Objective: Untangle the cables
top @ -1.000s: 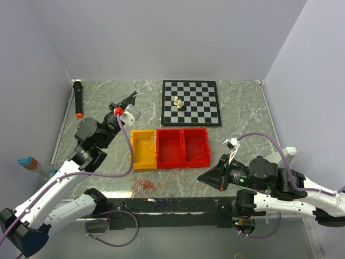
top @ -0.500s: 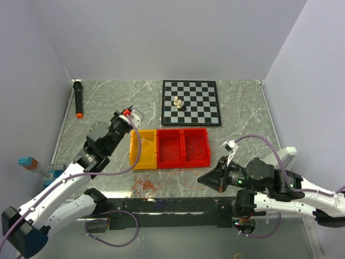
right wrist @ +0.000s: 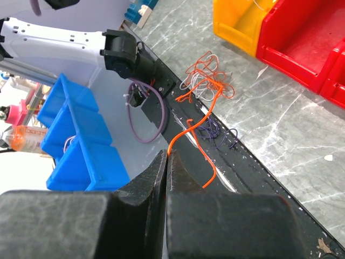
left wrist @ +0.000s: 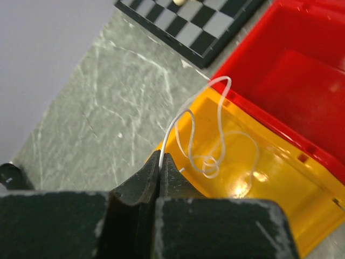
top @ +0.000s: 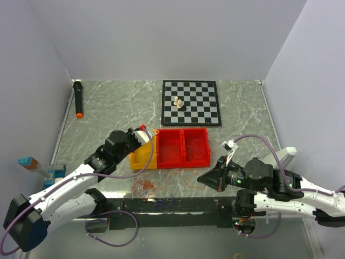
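Observation:
My left gripper [left wrist: 160, 158] is shut on a thin white cable [left wrist: 218, 141] that loops down into the yellow bin [left wrist: 269, 199]; in the top view it [top: 144, 133] hovers at that bin's left edge [top: 141, 159]. My right gripper [right wrist: 167, 156] is shut on an orange cable [right wrist: 195, 124] that runs up to a tangle of orange and white cables [right wrist: 204, 78] on the table's front edge [top: 145, 186]. A purple cable [right wrist: 218, 132] lies on the black rail. My right gripper [top: 200, 179] is raised at the front.
Two red bins [top: 183, 147] stand right of the yellow one. A chessboard [top: 191, 102] with pieces lies at the back. A black marker with an orange tip [top: 78, 98] lies at the back left. Blue bins [right wrist: 81, 140] sit below the table's front edge.
My left gripper has moved down toward the yellow bin, carrying the white cable. My right gripper has barely moved.

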Tool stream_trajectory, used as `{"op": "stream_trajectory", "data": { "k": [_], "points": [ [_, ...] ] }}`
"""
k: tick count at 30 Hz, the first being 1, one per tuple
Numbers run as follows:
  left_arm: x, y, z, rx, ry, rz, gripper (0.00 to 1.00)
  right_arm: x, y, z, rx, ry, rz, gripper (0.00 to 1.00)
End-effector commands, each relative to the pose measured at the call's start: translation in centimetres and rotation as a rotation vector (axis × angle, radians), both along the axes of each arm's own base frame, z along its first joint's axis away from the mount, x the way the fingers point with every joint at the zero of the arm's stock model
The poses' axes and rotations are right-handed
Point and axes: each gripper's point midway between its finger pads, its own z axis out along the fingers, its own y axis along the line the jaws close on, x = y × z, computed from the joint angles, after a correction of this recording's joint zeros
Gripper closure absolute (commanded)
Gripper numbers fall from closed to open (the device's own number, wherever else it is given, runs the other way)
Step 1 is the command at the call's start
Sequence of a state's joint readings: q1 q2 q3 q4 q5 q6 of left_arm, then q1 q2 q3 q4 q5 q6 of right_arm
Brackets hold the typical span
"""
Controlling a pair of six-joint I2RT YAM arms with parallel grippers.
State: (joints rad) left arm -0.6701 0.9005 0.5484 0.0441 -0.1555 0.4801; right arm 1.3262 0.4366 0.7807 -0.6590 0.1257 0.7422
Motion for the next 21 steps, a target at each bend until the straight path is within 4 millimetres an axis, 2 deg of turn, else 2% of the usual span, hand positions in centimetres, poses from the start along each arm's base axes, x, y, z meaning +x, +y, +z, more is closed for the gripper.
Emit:
{"op": "stream_trajectory", "data": {
  "k": [1, 8, 12, 17, 21],
  "points": [
    [-0.8, -0.3, 0.3, -0.023, 0.008, -0.010, 0.99, 0.3, -0.1, 1.9, 0.034, -0.025, -0.015, 1.00],
    [-2.7, 0.8, 0.5, -0.040, 0.010, -0.022, 0.99, 0.2, 0.2, 1.4, 0.024, -0.015, -0.006, 1.00],
    [-4.2, 1.4, 1.4, -0.062, -0.017, -0.053, 0.99, 0.1, 0.4, 1.2, 0.024, -0.012, -0.001, 1.00],
    [-5.7, 1.2, 2.2, -0.091, -0.041, -0.121, 0.99, 0.0, 0.7, 1.2, 0.029, 0.001, 0.004, 1.00],
    [-6.4, 0.7, 1.6, -0.078, -0.018, -0.166, 0.99, -0.1, 0.8, 1.3, 0.032, 0.004, 0.006, 1.00]
  ]
}}
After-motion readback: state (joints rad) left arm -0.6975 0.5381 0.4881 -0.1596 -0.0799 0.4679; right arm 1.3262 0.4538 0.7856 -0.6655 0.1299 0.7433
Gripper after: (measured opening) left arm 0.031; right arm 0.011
